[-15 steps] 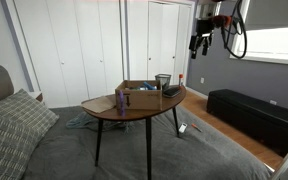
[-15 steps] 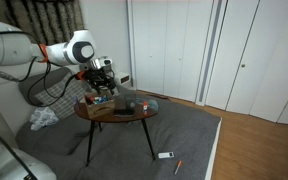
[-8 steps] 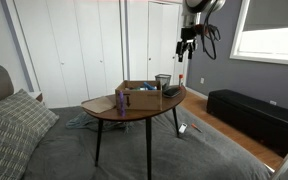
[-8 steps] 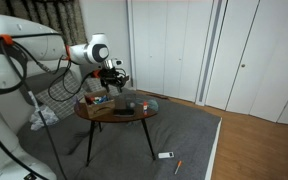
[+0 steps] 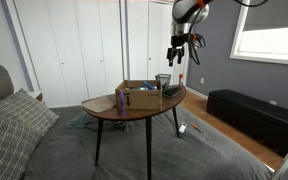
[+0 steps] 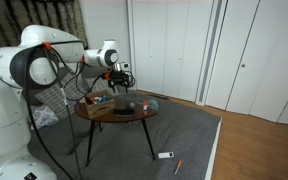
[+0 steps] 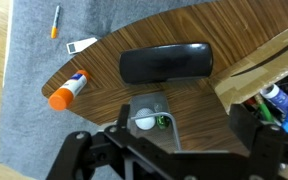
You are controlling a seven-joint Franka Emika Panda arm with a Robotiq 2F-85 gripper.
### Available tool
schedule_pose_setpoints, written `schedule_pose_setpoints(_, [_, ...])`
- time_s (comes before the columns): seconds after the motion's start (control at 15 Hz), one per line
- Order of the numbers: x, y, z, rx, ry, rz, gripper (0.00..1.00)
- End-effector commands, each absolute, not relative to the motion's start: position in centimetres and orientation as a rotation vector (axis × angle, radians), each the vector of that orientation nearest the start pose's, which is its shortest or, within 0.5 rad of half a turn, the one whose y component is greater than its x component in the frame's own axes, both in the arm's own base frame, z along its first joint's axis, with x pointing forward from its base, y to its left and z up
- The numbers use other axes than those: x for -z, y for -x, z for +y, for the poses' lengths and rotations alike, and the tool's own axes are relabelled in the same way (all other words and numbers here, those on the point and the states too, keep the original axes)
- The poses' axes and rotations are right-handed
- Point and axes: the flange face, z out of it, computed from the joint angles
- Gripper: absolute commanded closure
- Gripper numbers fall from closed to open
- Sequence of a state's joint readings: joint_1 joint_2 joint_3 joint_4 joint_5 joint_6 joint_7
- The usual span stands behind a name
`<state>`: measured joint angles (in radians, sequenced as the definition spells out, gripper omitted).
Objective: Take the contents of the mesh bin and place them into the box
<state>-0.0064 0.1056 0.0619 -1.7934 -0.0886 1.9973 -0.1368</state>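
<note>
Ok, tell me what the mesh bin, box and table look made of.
The mesh bin looks like dark wire mesh, probably metal, with see-through sides. The box is matte brown cardboard with an open top. The table looks like wood or wood veneer, smooth and faintly streaked.

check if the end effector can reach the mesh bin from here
Probably yes: the end effector hangs above the mesh bin, its open top unobstructed in the wrist view, though the box stands close beside.

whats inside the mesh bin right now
In the wrist view the mesh bin holds a white ball and a small green piece beside it. The tool covers its near edge, so anything there is hidden.
</note>
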Motion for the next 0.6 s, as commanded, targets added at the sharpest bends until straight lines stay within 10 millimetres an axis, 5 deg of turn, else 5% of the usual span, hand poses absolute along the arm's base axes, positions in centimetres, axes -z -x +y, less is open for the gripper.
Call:
schedule_pose_setpoints(0.0, [-49.61, -60.3, 2.71, 0.153, 3.198, -0.36, 0.0])
schedule_pose_setpoints(0.53, [-49.87, -60.66, 2.78, 0.172, 3.175, -0.364, 0.0])
